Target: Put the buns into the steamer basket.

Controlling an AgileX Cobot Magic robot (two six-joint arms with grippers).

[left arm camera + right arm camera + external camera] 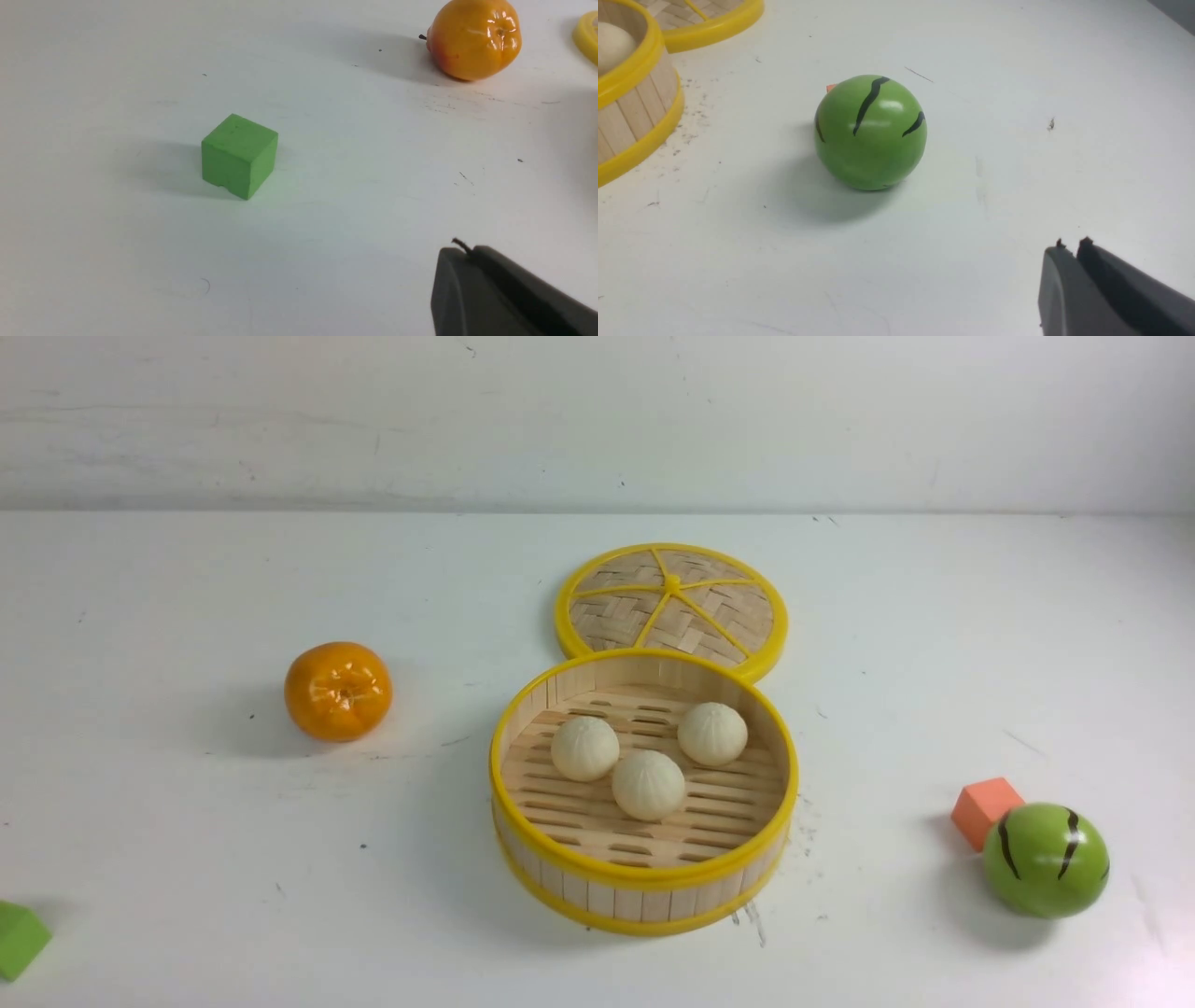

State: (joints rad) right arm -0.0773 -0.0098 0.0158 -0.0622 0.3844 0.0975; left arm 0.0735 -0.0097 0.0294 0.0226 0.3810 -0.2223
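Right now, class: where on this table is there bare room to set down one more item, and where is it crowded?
Free: the wide strip between the orange and the steamer basket, and the stretch between the basket and the orange block. Crowded: the basket floor holding the three buns, the lid behind it, and the block beside the green ball.

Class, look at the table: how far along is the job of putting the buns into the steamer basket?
Done, it seems: all three buns lie on the slatted floor of the steamer basket. In hand: nothing; the left gripper and right gripper are both shut and empty, away from the basket. Left: no bun remains on the table.
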